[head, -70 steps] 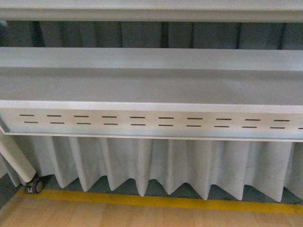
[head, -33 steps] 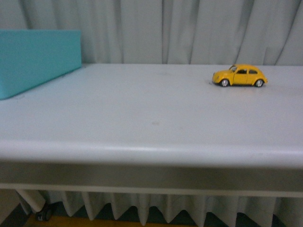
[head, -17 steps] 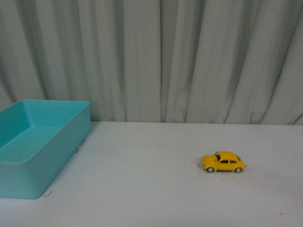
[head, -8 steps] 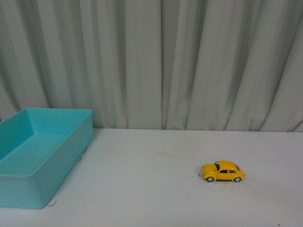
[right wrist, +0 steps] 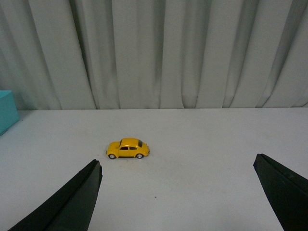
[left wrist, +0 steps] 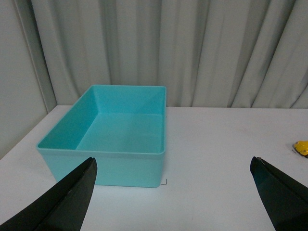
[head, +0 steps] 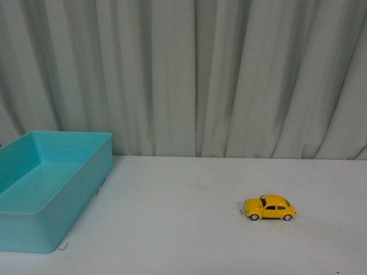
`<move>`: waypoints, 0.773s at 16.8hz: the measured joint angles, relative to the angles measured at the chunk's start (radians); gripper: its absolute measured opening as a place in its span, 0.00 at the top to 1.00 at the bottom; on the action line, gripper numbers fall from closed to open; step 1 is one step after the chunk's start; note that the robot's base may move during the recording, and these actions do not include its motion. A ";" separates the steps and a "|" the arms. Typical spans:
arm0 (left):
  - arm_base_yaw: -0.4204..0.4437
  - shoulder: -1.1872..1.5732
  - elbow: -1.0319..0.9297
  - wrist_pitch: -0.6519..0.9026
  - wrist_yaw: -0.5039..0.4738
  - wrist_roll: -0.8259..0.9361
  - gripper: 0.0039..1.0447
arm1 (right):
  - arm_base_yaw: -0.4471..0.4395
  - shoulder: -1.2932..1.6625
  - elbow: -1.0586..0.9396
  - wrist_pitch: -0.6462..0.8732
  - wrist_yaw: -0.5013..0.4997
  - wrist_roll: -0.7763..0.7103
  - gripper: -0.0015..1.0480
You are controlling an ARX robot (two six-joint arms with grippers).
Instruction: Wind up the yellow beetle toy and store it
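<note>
A plain white table (head: 183, 183) carries two things. An open-topped teal bin (head: 86, 183) rests flat at its left end. The yellow beetle toy (head: 269, 208) stands on its wheels on bare tabletop, well to the right of the bin, side-on to the front view.

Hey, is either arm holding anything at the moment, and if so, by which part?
Nothing is held. The left tool and the right tool are both open and empty; the yellow beetle toy sits alone on the table, untouched.
</note>
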 joint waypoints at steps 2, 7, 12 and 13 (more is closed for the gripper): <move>0.000 0.000 0.000 0.000 0.000 0.000 0.06 | 0.000 0.000 0.000 0.000 0.000 0.000 0.06; 0.000 0.000 0.000 -0.001 0.000 0.000 0.06 | 0.000 0.000 0.000 0.000 0.000 0.000 0.06; 0.000 0.000 0.000 -0.001 0.000 0.000 0.06 | 0.000 0.000 0.000 0.000 0.000 0.000 0.06; 0.000 0.000 0.000 -0.001 0.000 0.000 0.06 | 0.000 0.000 0.000 0.000 0.000 0.000 0.06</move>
